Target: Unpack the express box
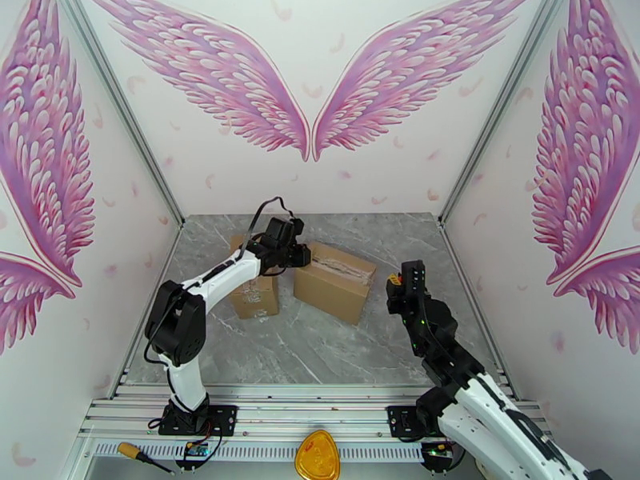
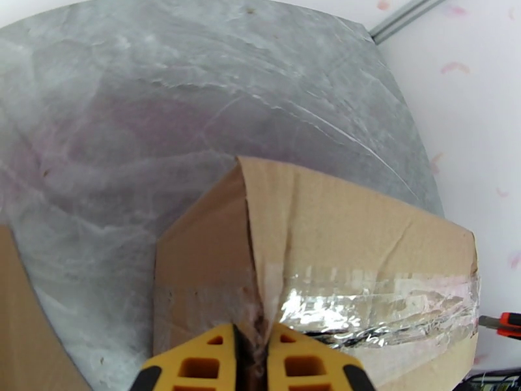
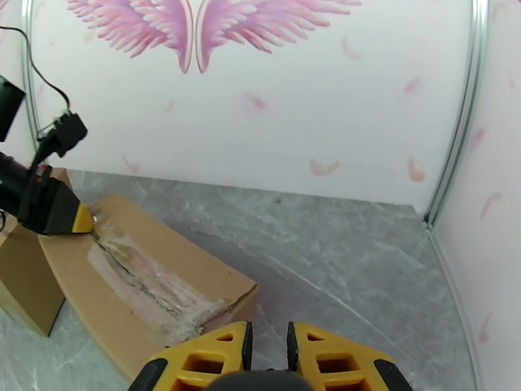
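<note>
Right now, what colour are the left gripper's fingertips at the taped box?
Yellow fingertips on the left gripper, clearest in the left wrist view, at the brown box.

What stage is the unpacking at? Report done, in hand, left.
Done: the tape along the taped box seam looks torn and ragged.
In hand: the left gripper, fingers together, sits at the seam's end.
Left: flaps are still down and nothing is out; the right gripper hangs clear.
</note>
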